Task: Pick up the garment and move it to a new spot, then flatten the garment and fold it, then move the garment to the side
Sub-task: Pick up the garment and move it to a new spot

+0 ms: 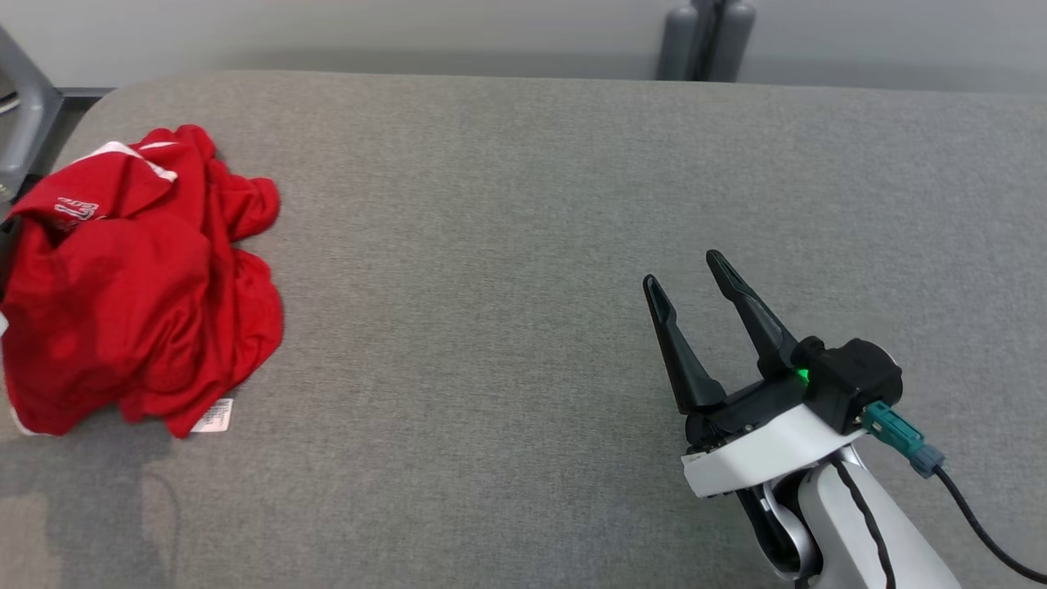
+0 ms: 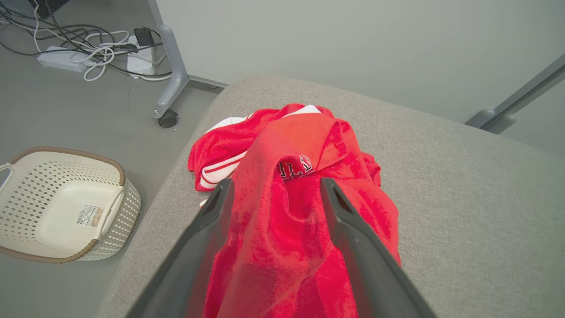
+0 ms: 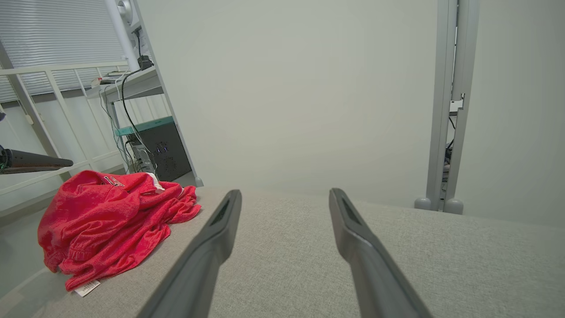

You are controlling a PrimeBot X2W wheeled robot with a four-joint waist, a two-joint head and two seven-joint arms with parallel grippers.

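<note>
Red crumpled jersey [image 1: 139,278] lies at 9 o'clock on the grey padded table [image 1: 523,204]. Over it hovers the left gripper [image 2: 276,182], fingers spread, grasping nothing; the right gripper [image 1: 683,270], at 4 o'clock, is released too.

L jaws, R jaws wide apart

Bright even light, faint shadows; wrist-view edges warped, fg maybe blurry.
</note>
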